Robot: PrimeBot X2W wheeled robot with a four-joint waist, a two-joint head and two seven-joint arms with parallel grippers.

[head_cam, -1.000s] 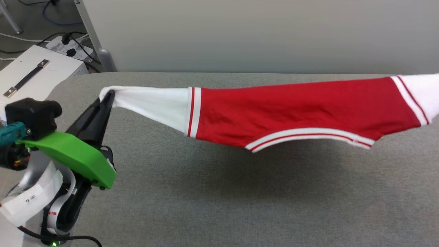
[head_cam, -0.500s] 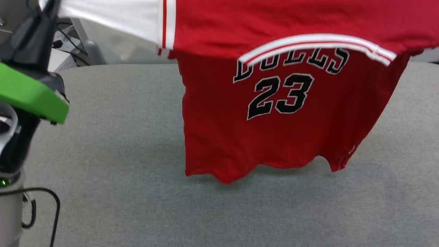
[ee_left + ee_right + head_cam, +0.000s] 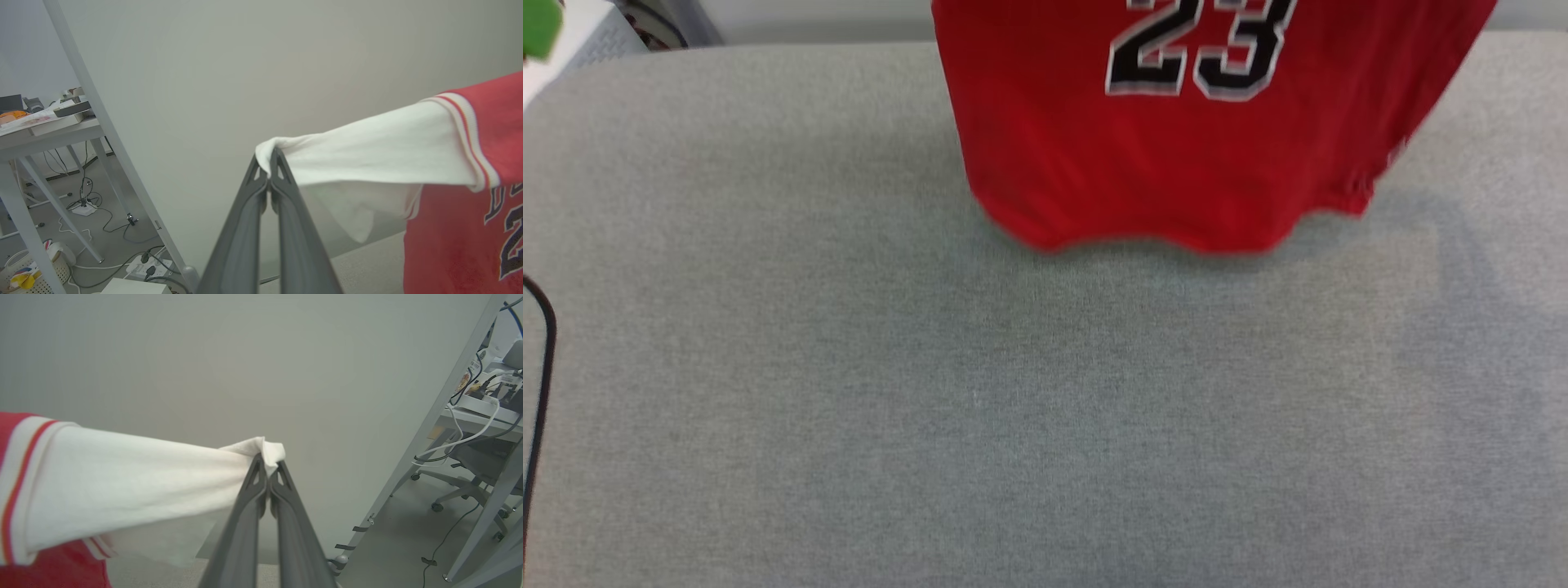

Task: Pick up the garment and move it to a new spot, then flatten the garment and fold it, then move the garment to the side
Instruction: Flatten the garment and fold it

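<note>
The garment (image 3: 1176, 147), a red jersey with a black "23", hangs from above over the far part of the grey table (image 3: 931, 392); its lower hem sits just above the cloth surface. In the left wrist view my left gripper (image 3: 269, 157) is shut on the tip of one white sleeve (image 3: 367, 151), stretched taut to the right. In the right wrist view my right gripper (image 3: 267, 459) is shut on the tip of the other white sleeve (image 3: 135, 482), which runs off to the left towards the red body (image 3: 53, 565).
A pale wall stands behind the table. A black cable (image 3: 543, 392) hangs at the table's left edge. Desk legs, cables and a power strip (image 3: 151, 265) are on the floor to the left; a desk and wheeled chair (image 3: 478, 465) stand to the right.
The head view has tilted down, so the arms and sleeves left it. The garment went from stretched low over the table to lifted and hanging full length with its print showing.
</note>
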